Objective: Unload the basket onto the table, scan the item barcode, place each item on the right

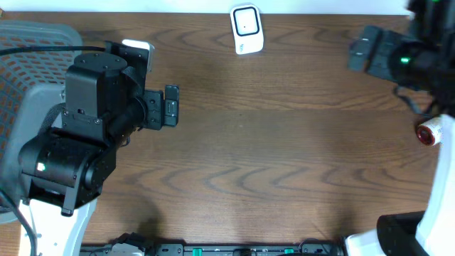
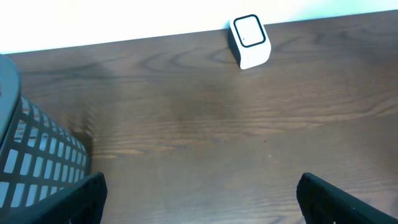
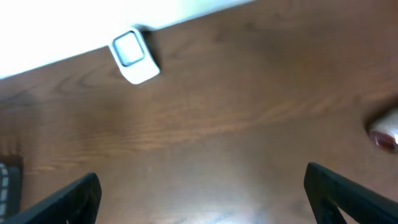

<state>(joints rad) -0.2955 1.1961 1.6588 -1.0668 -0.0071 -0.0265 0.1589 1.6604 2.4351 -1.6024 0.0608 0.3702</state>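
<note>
Left gripper (image 2: 202, 180) spread wide, empty, beside grey basket (image 2: 37, 155); right gripper (image 3: 200, 177) likewise, near red-tipped item (image 3: 385, 134); white scanner (image 1: 247, 28) at table's (image 1: 284, 156) far edge.

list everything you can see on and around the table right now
small boxy white scanner with a dark-framed window: one, white, far edge of the table, centre
small red-and-white item: one, red and white, right edge, only partly seen
grey mesh plastic basket: one, grey, left end
brown wood-grain table: one, dark brown, under everything
dark cables and fittings: several, black, along the near edge
left gripper: one, black, open and empty, beside the basket
right gripper: one, black, open and empty, far right corner
</note>
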